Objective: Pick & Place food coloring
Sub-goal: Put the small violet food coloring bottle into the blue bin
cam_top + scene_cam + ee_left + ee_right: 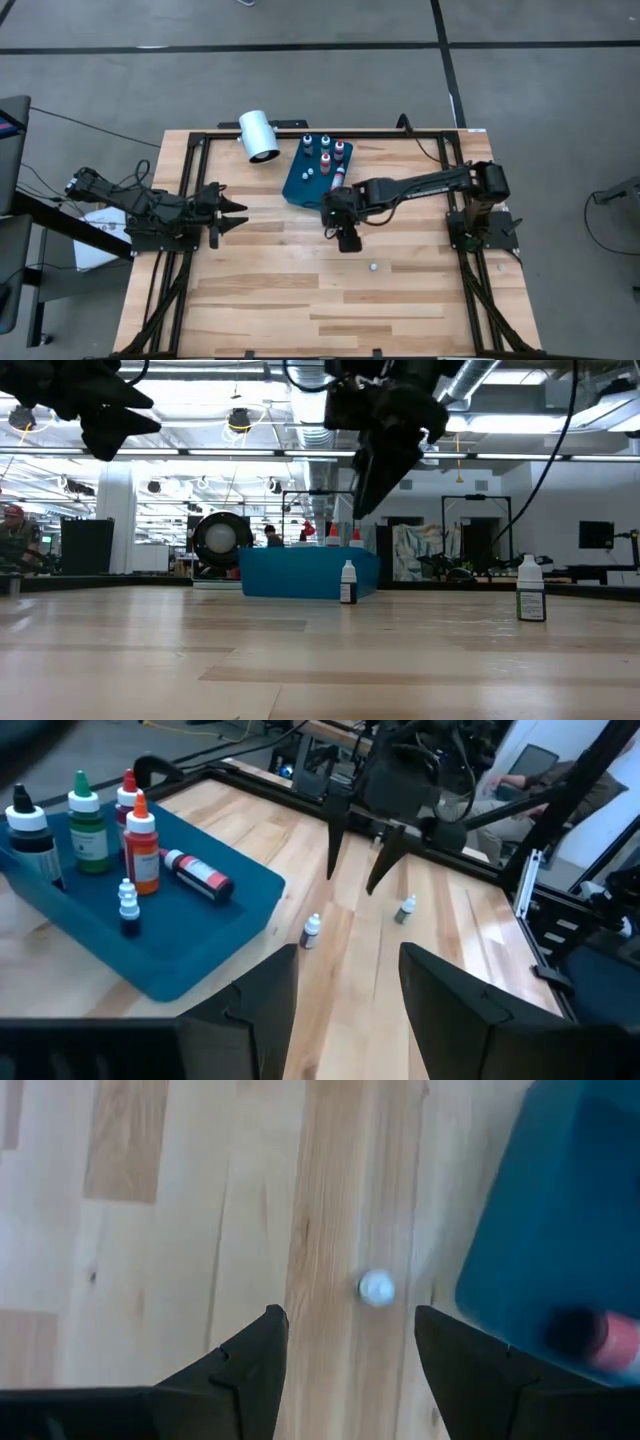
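Blue tray [298,183] on the wooden surface [300,290] carries several food coloring bottles [141,844], one lying flat. The right pincer [338,213] hangs above a small bottle [312,929] standing just beside the tray's edge, its fingers [330,840] apart and empty. Another small bottle [373,267] stands farther off. The left pincer [236,215] waits at the surface's left, fingers apart.

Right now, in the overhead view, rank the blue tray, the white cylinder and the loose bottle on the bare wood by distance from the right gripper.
From the right gripper:
1. Blue tray, just beyond it.
2. Loose bottle, on the near side.
3. White cylinder, at the far edge.
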You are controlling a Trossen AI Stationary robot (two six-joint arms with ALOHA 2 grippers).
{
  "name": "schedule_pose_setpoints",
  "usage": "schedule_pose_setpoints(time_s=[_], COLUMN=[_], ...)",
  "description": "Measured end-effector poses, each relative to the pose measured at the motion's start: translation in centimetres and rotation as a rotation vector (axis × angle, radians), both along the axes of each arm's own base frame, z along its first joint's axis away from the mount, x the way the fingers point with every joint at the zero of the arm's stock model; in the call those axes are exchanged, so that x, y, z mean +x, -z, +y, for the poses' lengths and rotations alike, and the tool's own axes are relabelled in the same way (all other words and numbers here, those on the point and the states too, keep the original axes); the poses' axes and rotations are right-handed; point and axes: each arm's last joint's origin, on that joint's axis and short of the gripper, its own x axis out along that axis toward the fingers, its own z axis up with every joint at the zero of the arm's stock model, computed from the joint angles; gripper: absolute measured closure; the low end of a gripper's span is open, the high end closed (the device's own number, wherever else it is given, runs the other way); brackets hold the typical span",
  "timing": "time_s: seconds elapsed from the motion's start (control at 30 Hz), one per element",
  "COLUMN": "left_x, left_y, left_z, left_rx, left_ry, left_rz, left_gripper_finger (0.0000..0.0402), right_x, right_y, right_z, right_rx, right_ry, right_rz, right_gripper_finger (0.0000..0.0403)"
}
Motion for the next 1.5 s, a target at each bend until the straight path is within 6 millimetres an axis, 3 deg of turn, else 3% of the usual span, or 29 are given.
schedule_pose_setpoints(time_s=[0.13,0.3,0.53,1.13,1.5], left_x=[0.1,0.4,0.7,0.6,0.6], left_y=[0.5,2.6,4.6,8.2,8.4], left_z=[0.0,-0.2,-0.4,-0.4,-0.5], left_rx=[0.002,-0.014,-0.030,0.036,-0.005], left_ry=[0.002,0.009,0.049,0.055,0.092], left_rz=[0.012,0.022,0.015,0.079,0.089], left_gripper_finger=[0.0235,0.0235,0.0235,0.0235,0.0235], right_x=[1.2,2.5,3.3,3.3,3.3], right_y=[0.4,0.9,1.9,2.3,2.3], right_z=[0.1,0.1,0.1,-0.3,-0.6], right_rx=[-0.017,-0.029,-0.030,-0.077,-0.103], right_ry=[-0.037,-0.065,-0.069,-0.093,-0.114], right_rz=[0.039,0.071,0.115,0.142,0.134], right_gripper_finger=[0.0196,0.0196,0.0196,0.0196,0.0196])
